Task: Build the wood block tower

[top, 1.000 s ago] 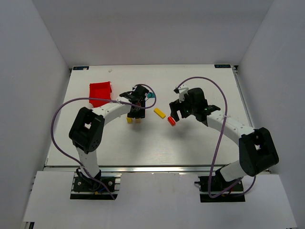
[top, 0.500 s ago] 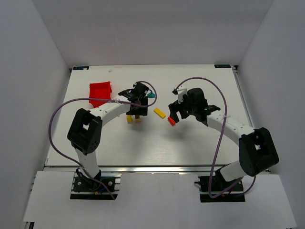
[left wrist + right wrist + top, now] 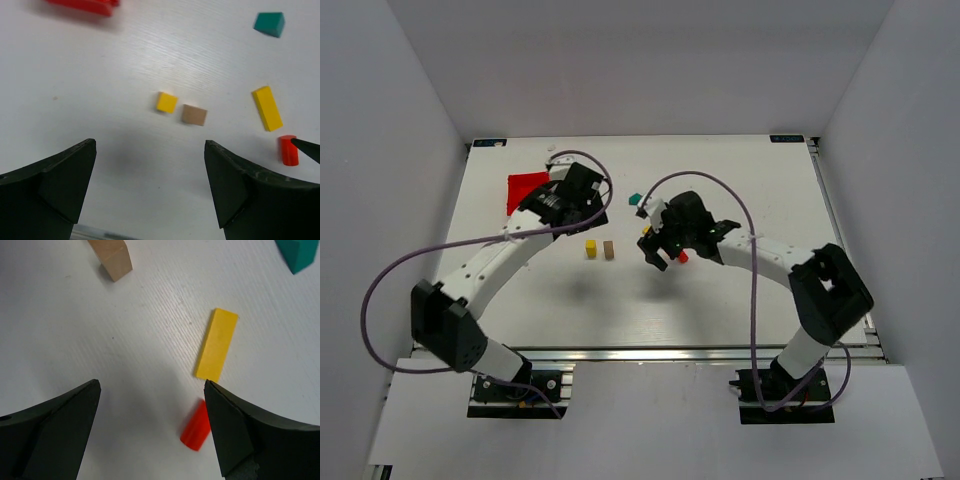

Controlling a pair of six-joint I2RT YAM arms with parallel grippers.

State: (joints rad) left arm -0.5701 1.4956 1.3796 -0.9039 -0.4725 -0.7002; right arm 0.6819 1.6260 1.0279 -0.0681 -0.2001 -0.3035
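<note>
The pieces for the wood block tower lie singly on the white table, none on another. A yellow cube (image 3: 590, 248) (image 3: 166, 102) and a tan block (image 3: 609, 249) (image 3: 194, 115) sit side by side. My left gripper (image 3: 588, 205) (image 3: 150, 145) hangs open and empty, up and left of them. My right gripper (image 3: 660, 245) (image 3: 152, 385) is open low over the table. A red cylinder (image 3: 196, 432) (image 3: 683, 257) lies just inside its right finger. A long yellow block (image 3: 216, 344) (image 3: 267, 108) lies just ahead. A teal block (image 3: 635, 199) (image 3: 297, 255) sits farther back.
A red plastic bin (image 3: 527, 187) (image 3: 87, 6) stands at the back left, close beside the left wrist. The right gripper's fingertip (image 3: 305, 149) pokes into the left wrist view next to the red cylinder. White walls close in the table on three sides.
The left gripper has opened, pulling back and to the left off the yellow cube and tan block, which stay put. The right gripper has moved left over the red cylinder and long yellow block.
</note>
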